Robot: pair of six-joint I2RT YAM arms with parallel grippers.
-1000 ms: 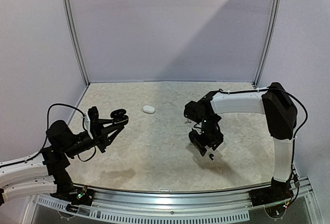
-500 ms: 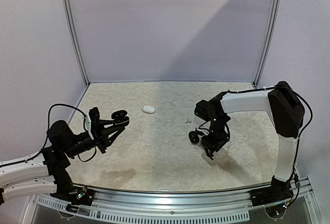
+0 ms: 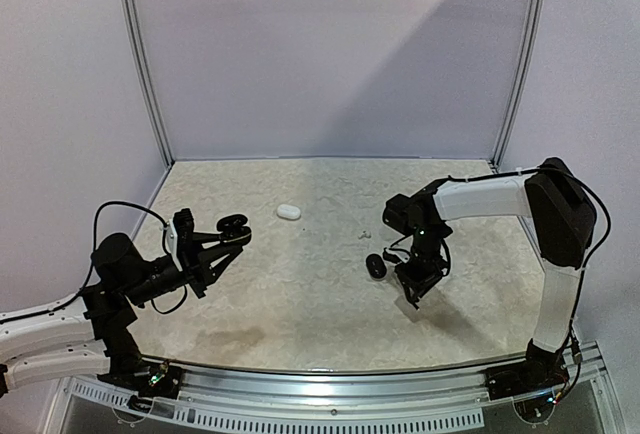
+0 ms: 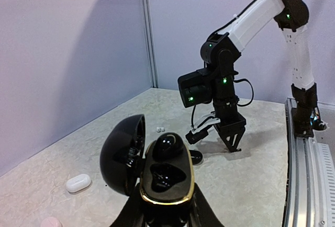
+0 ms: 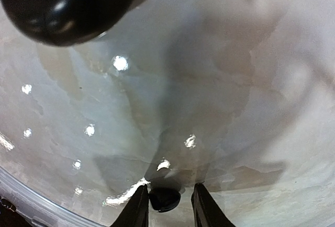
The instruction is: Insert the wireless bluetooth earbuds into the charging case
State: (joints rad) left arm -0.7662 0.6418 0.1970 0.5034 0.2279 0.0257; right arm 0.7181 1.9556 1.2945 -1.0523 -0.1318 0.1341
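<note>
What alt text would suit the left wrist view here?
The left claw holds an open black charging case, one black earbud seated, the near well looking empty. Beyond, the right claw points down at the table; a white case lies lower left.

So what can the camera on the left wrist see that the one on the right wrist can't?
Only the left wrist view: the open black charging case held by the left gripper, a seated earbud in one slot, a white case on the table, and the right arm from outside. Only the right wrist view: a loose black earbud lying between the right gripper's open fingers. Both: the pale table and, probably, the same black rounded object beside the right gripper.
</note>
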